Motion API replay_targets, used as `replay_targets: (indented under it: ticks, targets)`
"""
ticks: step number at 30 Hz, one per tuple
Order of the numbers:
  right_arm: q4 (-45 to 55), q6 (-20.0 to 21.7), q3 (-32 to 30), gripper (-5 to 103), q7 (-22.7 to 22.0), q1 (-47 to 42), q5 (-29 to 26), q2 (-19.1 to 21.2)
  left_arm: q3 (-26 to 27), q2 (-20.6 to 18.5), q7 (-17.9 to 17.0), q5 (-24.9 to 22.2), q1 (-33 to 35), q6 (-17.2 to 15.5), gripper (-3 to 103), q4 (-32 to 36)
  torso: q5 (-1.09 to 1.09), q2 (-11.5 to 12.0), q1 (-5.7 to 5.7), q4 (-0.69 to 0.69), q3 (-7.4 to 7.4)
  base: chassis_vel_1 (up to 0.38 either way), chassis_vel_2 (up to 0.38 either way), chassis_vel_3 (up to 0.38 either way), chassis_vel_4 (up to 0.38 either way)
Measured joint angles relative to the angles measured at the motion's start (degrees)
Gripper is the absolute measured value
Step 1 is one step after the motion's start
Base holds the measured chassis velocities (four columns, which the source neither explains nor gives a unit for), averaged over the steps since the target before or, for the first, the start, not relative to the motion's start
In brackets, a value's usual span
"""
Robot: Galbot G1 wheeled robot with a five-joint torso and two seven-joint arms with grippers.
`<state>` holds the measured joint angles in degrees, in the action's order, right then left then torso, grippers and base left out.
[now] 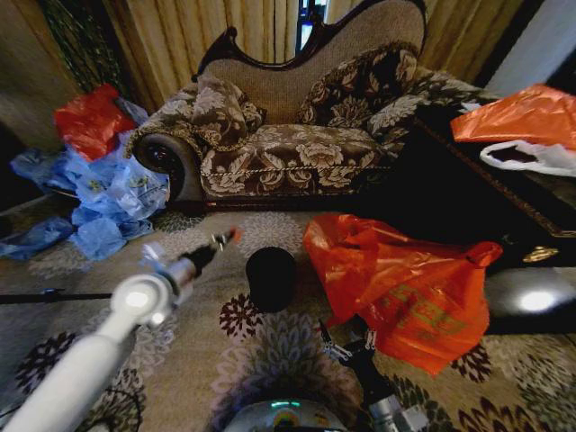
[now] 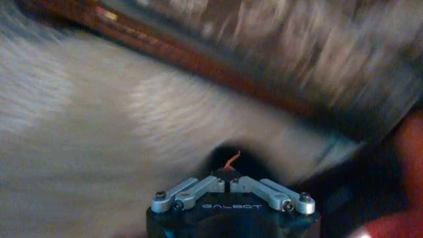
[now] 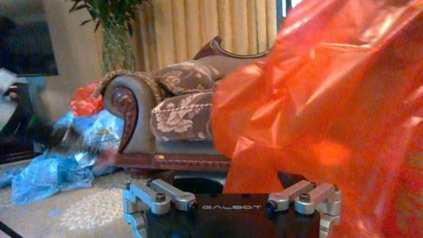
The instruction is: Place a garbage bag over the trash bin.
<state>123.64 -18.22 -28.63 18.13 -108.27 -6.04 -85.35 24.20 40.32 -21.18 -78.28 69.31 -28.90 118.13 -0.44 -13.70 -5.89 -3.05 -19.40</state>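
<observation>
Floral sofa, scattered bags and a patterned carpet.
A brown floral sofa (image 1: 288, 135) with a carved dark frame stands at the far edge of the flowered carpet (image 1: 270, 360), a matching cushion (image 1: 220, 112) at its left end. By the carpet's far left corner lies a heap of blue bags (image 1: 99, 193) with a darker red bag (image 1: 90, 121) on top. On the right, a dark tabletop (image 1: 504, 207) carries an orange bag (image 1: 526, 112) and a white bag (image 1: 531, 157). Striped curtains (image 1: 207, 27) hang behind.

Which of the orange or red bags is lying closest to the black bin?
The big orange bag on the carpet just right of the trash bin. The other orange bag rests on the dark table, and the red bag sits among blue ones far left.
</observation>
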Motion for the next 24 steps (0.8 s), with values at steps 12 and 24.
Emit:
replay_targets:
  ticks: [12,24]
  targets:
    - [-1.2,-0.3,-0.1,100,-0.7,0.5,-0.3,-0.1,0.5,0.9,11.6,7.0,-2.6,-0.5,45,2.9,0.02,0.0,0.01,-0.08,0.01,0.000,0.000,0.000,0.000]
    - [-2.2,-0.2,-0.2,100,-0.9,0.9,-0.7,0.3,-4.7,4.9,3.7,-21.4,-15.3,3.1,88,0.1,0.02,0.0,0.01,-0.07,0.01,0.000,0.000,0.000,0.000]
